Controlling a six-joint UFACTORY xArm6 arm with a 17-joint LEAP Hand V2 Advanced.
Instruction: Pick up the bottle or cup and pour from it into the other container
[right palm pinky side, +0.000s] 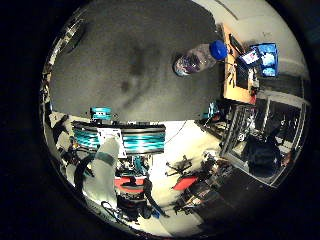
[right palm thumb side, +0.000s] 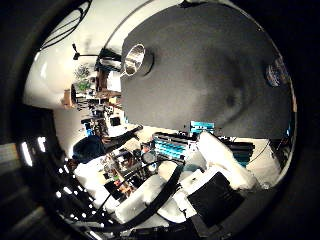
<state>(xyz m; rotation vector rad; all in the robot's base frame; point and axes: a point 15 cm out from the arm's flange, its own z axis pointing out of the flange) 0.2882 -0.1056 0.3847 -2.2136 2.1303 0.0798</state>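
A clear plastic bottle (right palm pinky side: 197, 61) with a blue cap (right palm pinky side: 218, 49) is on the dark grey table (right palm pinky side: 120, 60) near its edge; I cannot tell whether it stands or lies. It also shows small in the thumb side view (right palm thumb side: 277, 72). A shiny metal cup (right palm thumb side: 134, 58) stands upright with its mouth open, near another edge of the table, far from the bottle. My right hand (right palm thumb side: 225, 165) is well above the table, away from the cup and the bottle. Its white fingers (right palm pinky side: 100, 165) are relaxed and hold nothing.
The table (right palm thumb side: 210, 70) has a wide bare stretch between cup and bottle. Past the edge near the bottle stand a wooden desk (right palm pinky side: 237, 78) and a lit screen (right palm pinky side: 266, 58). Cluttered lab gear (right palm thumb side: 110, 125) lies beyond the table.
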